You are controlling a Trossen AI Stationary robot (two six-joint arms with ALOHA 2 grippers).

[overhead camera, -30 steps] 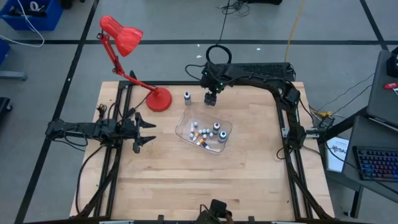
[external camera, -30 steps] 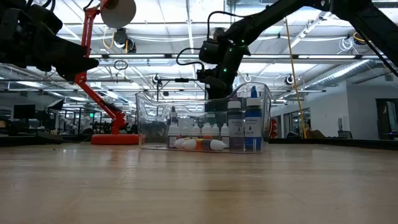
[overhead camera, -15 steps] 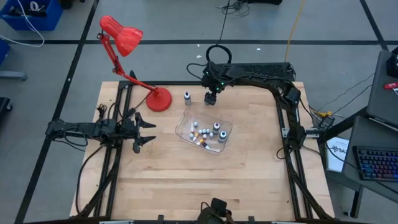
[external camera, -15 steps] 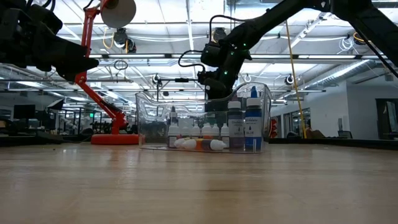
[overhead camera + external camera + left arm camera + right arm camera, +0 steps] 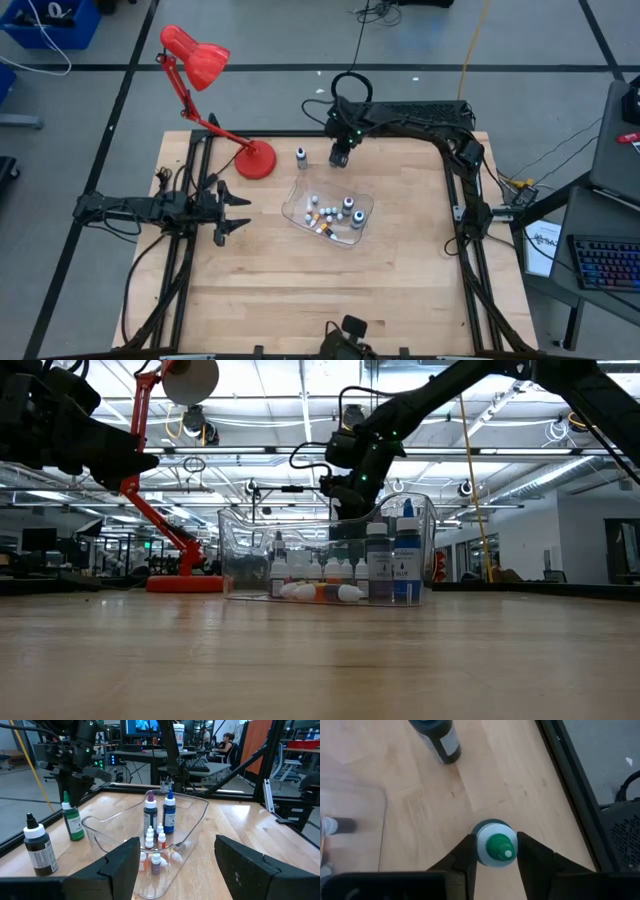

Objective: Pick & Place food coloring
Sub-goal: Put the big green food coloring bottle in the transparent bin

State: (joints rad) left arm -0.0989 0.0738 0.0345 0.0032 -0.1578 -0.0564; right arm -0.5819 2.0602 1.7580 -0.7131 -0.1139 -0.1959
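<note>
Red desk lamp (image 5: 205,75) sits at the far left corner of the wooden table (image 5: 300,300), base down on the boards. Just in front of it the left gripper (image 5: 235,211) hangs over the left side of the table, fingers spread apart and holding nothing, pointed toward the middle.

Moving right, there's a black food coloring bottle (image 5: 300,155) standing on its own on the wood, near the lamp base (image 5: 256,160); in the left wrist view it's the dark one with the white collar (image 5: 38,845). Right beside it is the green food coloring bottle (image 5: 494,845), upright on the table near the far edge, and the right gripper (image 5: 339,155) is down over it with a finger pressed on either side of the cap, so that's a clamped grip.

In front of those two sits a clear plastic tray (image 5: 297,195) around the table's centre. Inside it stand the purple-capped bottle (image 5: 150,815) and the blue bottle (image 5: 169,812) side by side, plus a cluster of tiny dropper bottles (image 5: 153,851), some lying on their sides.
</note>
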